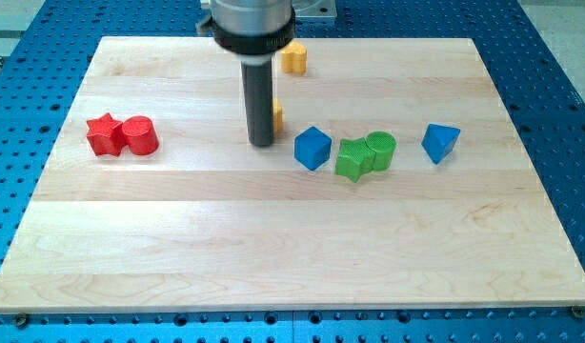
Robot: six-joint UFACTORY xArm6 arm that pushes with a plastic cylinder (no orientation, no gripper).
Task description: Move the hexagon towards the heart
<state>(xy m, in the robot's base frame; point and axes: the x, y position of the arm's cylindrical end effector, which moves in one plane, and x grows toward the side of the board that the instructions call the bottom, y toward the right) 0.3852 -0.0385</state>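
Camera view: my tip (pixel 262 143) (upright rod) hides yellow block (pixel 277 118).

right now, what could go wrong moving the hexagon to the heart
1. My tip stands right beside a yellow block that the rod mostly hides, so its shape cannot be confirmed; I could push the wrong piece.
2. Another yellow block sits at the view's top, partly behind the arm, easily confused with the first.
3. The blue cube lies close on the view's right; a push that way might knock it.
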